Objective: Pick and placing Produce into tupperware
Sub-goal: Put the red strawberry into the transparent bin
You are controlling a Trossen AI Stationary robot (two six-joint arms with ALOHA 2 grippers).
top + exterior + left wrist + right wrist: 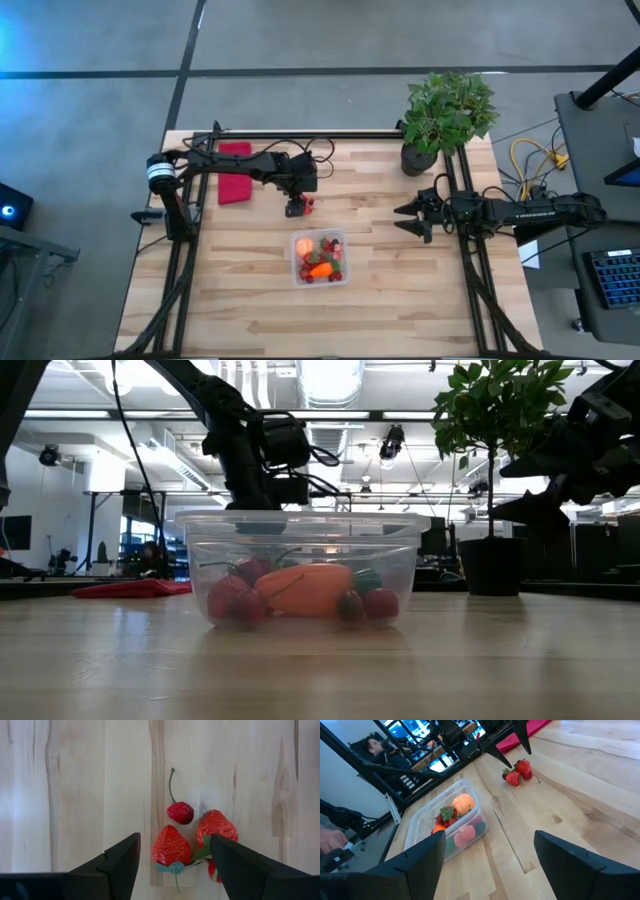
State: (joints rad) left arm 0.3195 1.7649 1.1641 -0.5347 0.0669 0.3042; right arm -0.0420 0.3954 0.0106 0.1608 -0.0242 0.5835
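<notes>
**Left gripper poised over loose berries beside the tupperware**

The tupperware (319, 258) sits near the middle of the wooden table (400, 300) and serves as the reference here. Inside it lie an orange carrot (305, 589), a pale orange round fruit (464, 802) and several red berries (232, 600) (some dark ones too). Just beyond the tupperware, toward the far edge, the left gripper (295, 207) hangs above a small cluster of produce on the bare wood: three strawberries (171, 845) and a stemmed cherry (180, 812). Its fingers (118, 862) are spread wide, with one strawberry between them, and they hold nothing. The right gripper (412, 216) waits well to the tupperware's right, its jaws wide apart and empty. A red cloth (235, 172) lies past the left gripper from the tupperware, and a potted plant (447, 115) stands at the far right corner
</notes>
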